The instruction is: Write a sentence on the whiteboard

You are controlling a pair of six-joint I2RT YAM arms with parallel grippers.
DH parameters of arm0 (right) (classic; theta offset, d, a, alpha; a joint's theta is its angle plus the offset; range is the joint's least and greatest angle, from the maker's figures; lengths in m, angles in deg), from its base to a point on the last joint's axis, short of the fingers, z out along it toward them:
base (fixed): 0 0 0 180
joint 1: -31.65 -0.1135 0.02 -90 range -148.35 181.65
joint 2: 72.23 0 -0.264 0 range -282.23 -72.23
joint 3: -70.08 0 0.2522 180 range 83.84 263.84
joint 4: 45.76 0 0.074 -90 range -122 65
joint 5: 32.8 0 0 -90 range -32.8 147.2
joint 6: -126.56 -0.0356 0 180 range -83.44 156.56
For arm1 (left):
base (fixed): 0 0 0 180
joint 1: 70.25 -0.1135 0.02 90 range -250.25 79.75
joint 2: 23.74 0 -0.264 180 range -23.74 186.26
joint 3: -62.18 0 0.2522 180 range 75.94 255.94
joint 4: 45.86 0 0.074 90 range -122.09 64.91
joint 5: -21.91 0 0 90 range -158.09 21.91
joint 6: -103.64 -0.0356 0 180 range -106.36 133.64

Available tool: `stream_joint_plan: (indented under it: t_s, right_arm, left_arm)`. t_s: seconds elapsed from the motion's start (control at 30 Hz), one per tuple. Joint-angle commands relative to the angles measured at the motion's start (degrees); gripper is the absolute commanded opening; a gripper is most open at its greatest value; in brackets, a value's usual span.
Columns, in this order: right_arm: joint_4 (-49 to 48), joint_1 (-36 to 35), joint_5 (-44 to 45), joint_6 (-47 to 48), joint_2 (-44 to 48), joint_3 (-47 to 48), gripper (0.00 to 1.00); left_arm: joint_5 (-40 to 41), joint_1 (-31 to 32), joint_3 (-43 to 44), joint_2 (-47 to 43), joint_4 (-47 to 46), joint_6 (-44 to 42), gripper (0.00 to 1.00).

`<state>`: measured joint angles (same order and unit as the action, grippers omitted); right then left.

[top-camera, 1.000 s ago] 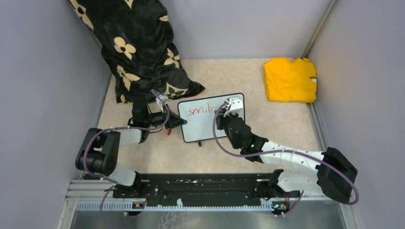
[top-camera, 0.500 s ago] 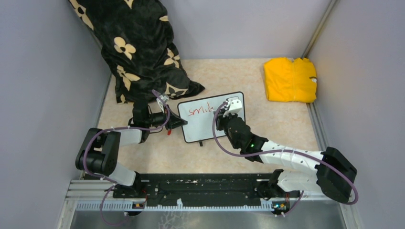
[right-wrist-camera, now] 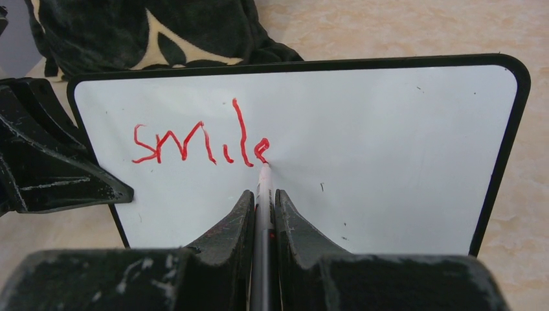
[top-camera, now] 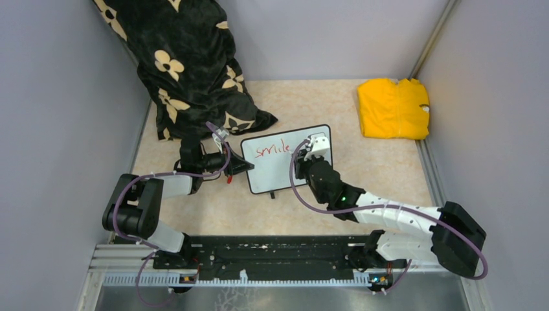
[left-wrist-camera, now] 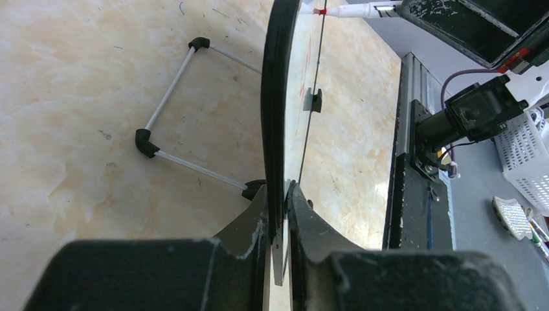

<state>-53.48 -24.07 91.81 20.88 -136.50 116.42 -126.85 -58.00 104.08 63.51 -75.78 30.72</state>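
The whiteboard [top-camera: 275,170] [right-wrist-camera: 388,149] stands tilted on its feet mid-table, black-framed. The sentence [right-wrist-camera: 201,142] [top-camera: 272,149] is one red word, "smile", on the upper left. My left gripper [top-camera: 241,166] [left-wrist-camera: 278,194] is shut on the whiteboard's left edge [left-wrist-camera: 277,116], seen edge-on in the left wrist view. My right gripper [top-camera: 304,165] [right-wrist-camera: 263,194] is shut on a marker [right-wrist-camera: 264,194] whose tip touches the board at the end of the "e". The marker also shows in the left wrist view [left-wrist-camera: 349,10].
A black cloth with cream flowers [top-camera: 188,65] lies at the back left, close behind my left gripper. A folded yellow cloth [top-camera: 393,108] lies at the back right. Grey walls enclose the table. A black rail [top-camera: 272,253] runs along the near edge.
The word grew from "smil" to "smile": my right gripper moved the marker slightly right along the board. The left gripper and board stayed put.
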Motion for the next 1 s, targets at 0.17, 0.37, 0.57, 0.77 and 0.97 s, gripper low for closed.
stream_joint_plan:
  t_s: [0.17, 0.37, 0.57, 0.77, 0.97]
  right_arm:
    - [0.5, 0.6, 4.6, -0.1, 2.5, -0.7, 0.00]
    - [-0.8, 0.7, 3.2, 0.1, 4.5, -0.9, 0.00]
    - [-2.9, 0.6, -1.9, 0.5, 6.6, -0.3, 0.00]
    - [-4.2, -0.8, -4.5, 1.6, 4.0, 2.6, 0.00]
    - [-6.1, -0.9, -5.3, 1.5, 0.8, 4.3, 0.00]
  left_arm:
    - [1.5, 0.6, 0.3, 1.4, 2.4, -3.5, 0.00]
    - [1.5, 0.6, 0.3, 1.3, 2.4, -3.5, 0.00]
    - [1.5, 0.7, 0.3, 1.3, 2.5, -3.5, 0.00]
    - [1.4, 0.7, 0.4, 1.3, 2.5, -3.5, 0.00]
    - [1.4, 0.8, 0.4, 1.4, 2.7, -3.7, 0.00]
